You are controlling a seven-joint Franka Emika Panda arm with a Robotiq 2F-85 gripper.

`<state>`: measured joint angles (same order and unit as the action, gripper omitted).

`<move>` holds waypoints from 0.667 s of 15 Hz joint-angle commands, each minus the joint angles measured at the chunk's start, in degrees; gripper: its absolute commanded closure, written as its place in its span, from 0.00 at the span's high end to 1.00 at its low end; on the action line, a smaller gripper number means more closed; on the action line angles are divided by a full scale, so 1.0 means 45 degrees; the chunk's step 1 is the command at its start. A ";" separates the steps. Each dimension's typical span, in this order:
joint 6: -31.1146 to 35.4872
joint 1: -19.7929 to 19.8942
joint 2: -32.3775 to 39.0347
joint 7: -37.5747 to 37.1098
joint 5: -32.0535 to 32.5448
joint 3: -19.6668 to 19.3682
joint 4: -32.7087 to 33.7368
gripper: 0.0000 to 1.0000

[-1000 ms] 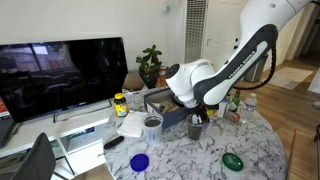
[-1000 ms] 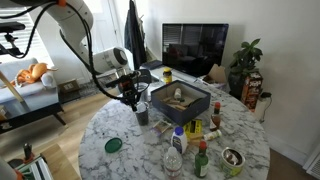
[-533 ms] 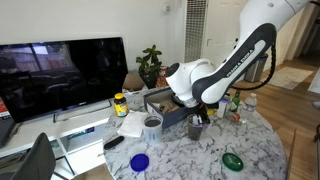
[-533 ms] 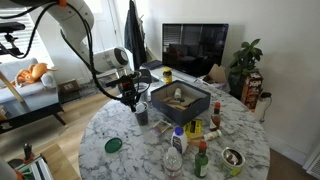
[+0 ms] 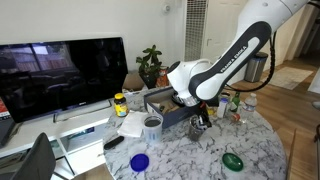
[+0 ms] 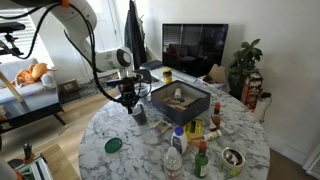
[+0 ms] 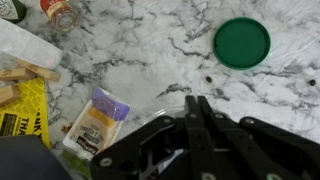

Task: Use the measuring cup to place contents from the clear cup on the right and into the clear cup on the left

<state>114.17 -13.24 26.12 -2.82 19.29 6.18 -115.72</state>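
Observation:
My gripper (image 5: 200, 116) hangs just over a clear cup (image 5: 197, 127) near the middle of the marble table; the pair also shows in an exterior view (image 6: 132, 101), with that cup (image 6: 140, 114) below it. A second clear cup (image 5: 152, 125) stands apart, beside the white paper. In the wrist view the gripper (image 7: 197, 101) has its jaws pressed together, and the cup's clear rim (image 7: 142, 107) curves beneath it. Only a pale bit of the measuring cup (image 7: 168, 160) shows under the fingers.
A dark open box (image 6: 180, 100) stands beside the cup. A green lid (image 7: 242, 43) and a purple-and-yellow packet (image 7: 97, 122) lie on the marble. A blue lid (image 5: 139, 161), several bottles (image 6: 178, 145) and a TV (image 5: 60, 75) are nearby.
My gripper has shifted slightly above the cup and stays shut. That cup has tilted; the other cup and the lids have not moved.

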 commanded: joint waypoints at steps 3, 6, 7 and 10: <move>-0.0026 0.0251 0.0383 0.0407 -0.0454 0.0031 0.0579 0.01; -0.0350 0.0274 0.0458 0.0531 -0.0403 -0.0022 0.0926 0.01; -0.0411 0.0400 0.0567 0.0757 -0.0596 0.0005 0.1034 0.01; -0.0729 0.0748 0.0818 0.1612 -0.1188 0.0123 0.1342 0.01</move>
<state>113.11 -11.65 27.52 0.26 17.15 5.98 -112.18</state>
